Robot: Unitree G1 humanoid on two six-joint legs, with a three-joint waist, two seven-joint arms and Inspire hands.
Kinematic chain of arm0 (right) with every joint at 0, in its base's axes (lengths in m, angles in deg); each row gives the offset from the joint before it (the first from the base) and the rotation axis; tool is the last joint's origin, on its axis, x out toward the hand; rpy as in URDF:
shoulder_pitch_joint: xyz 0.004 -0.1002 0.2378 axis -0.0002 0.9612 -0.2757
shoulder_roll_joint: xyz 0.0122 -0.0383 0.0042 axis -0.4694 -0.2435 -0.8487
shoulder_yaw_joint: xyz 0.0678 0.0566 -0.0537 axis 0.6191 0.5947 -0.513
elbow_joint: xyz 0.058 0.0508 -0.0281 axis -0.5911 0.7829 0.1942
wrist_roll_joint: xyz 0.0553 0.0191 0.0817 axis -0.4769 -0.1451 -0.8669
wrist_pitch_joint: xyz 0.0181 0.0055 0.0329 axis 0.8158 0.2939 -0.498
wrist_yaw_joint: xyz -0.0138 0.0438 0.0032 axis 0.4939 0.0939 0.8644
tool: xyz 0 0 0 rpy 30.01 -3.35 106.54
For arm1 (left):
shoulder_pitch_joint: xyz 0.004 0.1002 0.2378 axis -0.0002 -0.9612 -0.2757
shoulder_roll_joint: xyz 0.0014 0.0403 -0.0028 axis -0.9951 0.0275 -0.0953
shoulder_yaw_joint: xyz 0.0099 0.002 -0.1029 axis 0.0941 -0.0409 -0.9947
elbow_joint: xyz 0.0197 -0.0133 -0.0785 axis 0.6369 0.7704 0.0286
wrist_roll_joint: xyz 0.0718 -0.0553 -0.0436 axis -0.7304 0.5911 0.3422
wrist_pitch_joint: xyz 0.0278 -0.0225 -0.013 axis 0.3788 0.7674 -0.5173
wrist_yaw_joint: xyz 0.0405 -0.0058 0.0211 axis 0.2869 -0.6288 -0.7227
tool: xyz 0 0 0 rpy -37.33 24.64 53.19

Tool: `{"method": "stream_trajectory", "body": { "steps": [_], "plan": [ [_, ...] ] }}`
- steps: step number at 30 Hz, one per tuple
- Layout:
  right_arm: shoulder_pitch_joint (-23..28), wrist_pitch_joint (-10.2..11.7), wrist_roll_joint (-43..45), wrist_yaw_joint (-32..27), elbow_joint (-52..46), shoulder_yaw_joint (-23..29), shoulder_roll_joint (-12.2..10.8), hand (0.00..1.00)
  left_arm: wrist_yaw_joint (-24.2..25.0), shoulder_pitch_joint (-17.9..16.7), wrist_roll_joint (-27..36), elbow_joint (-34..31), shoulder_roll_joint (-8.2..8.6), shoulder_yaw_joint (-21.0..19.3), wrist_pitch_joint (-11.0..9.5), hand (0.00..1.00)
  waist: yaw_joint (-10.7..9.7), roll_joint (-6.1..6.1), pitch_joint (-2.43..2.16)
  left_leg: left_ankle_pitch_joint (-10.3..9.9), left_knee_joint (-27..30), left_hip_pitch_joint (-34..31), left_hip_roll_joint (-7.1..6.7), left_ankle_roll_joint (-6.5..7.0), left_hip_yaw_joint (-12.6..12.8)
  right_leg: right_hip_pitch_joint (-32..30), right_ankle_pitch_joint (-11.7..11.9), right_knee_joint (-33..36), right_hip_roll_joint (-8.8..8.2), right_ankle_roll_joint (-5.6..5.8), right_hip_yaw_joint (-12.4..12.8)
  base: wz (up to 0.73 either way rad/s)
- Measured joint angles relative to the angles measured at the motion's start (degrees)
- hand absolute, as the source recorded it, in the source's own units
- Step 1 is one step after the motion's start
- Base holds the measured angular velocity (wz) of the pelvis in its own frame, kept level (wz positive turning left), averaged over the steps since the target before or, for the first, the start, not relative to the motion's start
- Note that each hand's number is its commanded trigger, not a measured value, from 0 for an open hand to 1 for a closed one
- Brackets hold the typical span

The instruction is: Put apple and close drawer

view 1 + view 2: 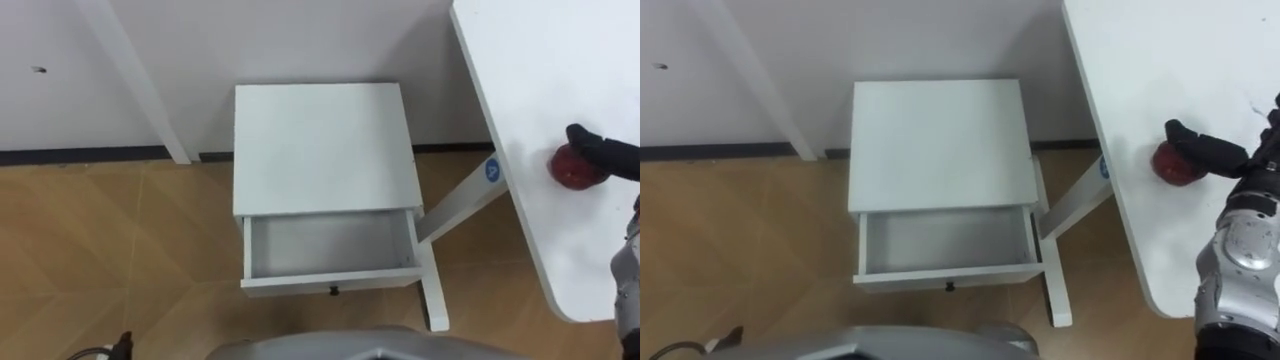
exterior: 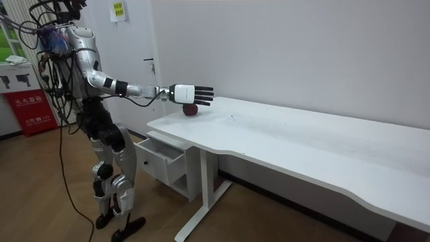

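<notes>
The apple (image 1: 570, 172) is set on the table (image 1: 540, 70), near its rounded corner and close to the edge facing the cabinet (image 1: 320, 140). The right hand (image 1: 606, 152) is held over it, fingers straight and spread. The drawer (image 1: 330, 248) is pulled out below. Open floor (image 1: 120, 250) is left at its left, and the table leg (image 1: 455, 205) is placed just beside its right.

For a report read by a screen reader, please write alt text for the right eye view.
The robot's open right hand reaches to a red apple on the white table at right. Left of it, a white cabinet has its drawer open and empty.
</notes>
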Motion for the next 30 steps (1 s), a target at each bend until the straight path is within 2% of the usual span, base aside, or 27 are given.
{"method": "stream_trajectory", "body": {
  "steps": [9, 17, 21, 30],
  "plan": [
    [0.0, 0.0, 1.2, 1.9, 0.0, -0.1, 0.0, 0.0, 0.0, 0.6, 0.0, -0.2, 0.02, 0.0, -0.1, 0.0, 1.0, 0.01, -0.42, 0.0, 0.1, 0.1, -0.02, 0.01, 0.0, 0.1, 0.0, 0.0, -0.05, -0.02, 0.0, 0.0],
    [0.0, 0.1, 4.5, 3.0, 2.6, -1.8, 0.0, 0.0, 0.7, 0.3, -0.2, -0.2, 0.02, -0.1, -0.2, 0.0, 1.3, 0.11, -0.31, 0.0, 0.3, 0.2, -0.08, 0.03, -0.5, 0.6, 0.0, 0.0, -0.21, -0.04, -0.7, 0.03],
    [0.0, 0.1, 5.3, 3.5, 6.3, -1.8, 0.0, 0.0, 1.1, 0.2, -2.7, -0.5, 0.05, -0.4, -0.2, 0.0, 1.3, -0.2, -0.18, 0.0, 0.4, 0.2, -0.08, 0.03, -0.8, 1.0, 0.0, -0.8, -0.49, -0.04, -1.2, 0.05],
    [0.1, 0.8, 10.1, 6.5, 9.5, -1.6, 0.0, 0.0, 1.1, -0.2, -4.8, -0.1, 0.17, -2.2, -0.3, 0.0, 1.2, -0.25, -0.3, 0.0, 0.4, 0.1, -0.16, 0.03, -1.0, 1.2, 0.2, -1.0, -0.37, 0.01, -1.5, 0.0]
  ]
}}
